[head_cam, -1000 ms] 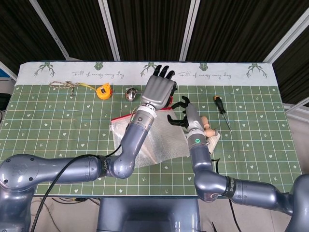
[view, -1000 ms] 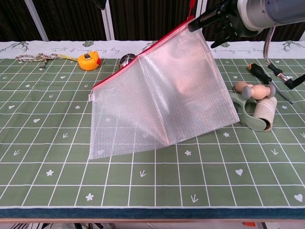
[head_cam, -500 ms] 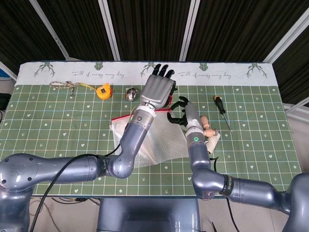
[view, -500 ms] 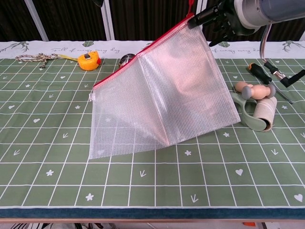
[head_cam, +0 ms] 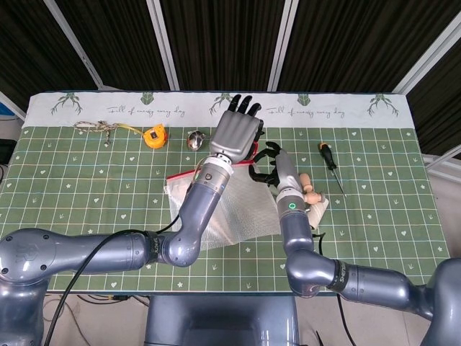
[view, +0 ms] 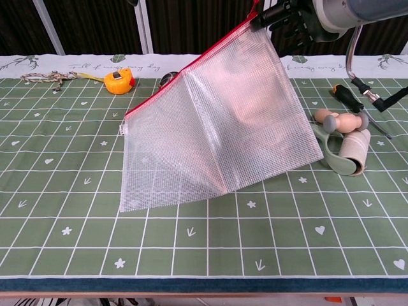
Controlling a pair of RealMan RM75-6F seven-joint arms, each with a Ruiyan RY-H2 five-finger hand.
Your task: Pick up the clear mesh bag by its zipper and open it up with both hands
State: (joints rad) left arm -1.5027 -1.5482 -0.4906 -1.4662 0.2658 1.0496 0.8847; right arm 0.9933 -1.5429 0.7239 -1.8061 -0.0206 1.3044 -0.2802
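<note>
The right hand (view: 290, 16), pinching the clear mesh bag (view: 217, 127) by its red zipper (view: 191, 69) at the chest view's top edge, has hoisted that corner higher. The left hand (head_cam: 236, 133) pinches the bag's red zipper strap above centre.

Clear white-gridded mesh bag (view: 217, 127) with red zipper edge (view: 191, 70), green heart-patterned tablecloth (view: 64, 191), orange tape measure (view: 118, 81)

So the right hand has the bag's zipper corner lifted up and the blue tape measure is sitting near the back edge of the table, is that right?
Not quite: the tape measure is orange and yellow, not blue, as the chest view shows. The rest holds: the right hand has the mesh bag lifted by its zipper corner, and the tape measure sits near the table's back edge.
</note>
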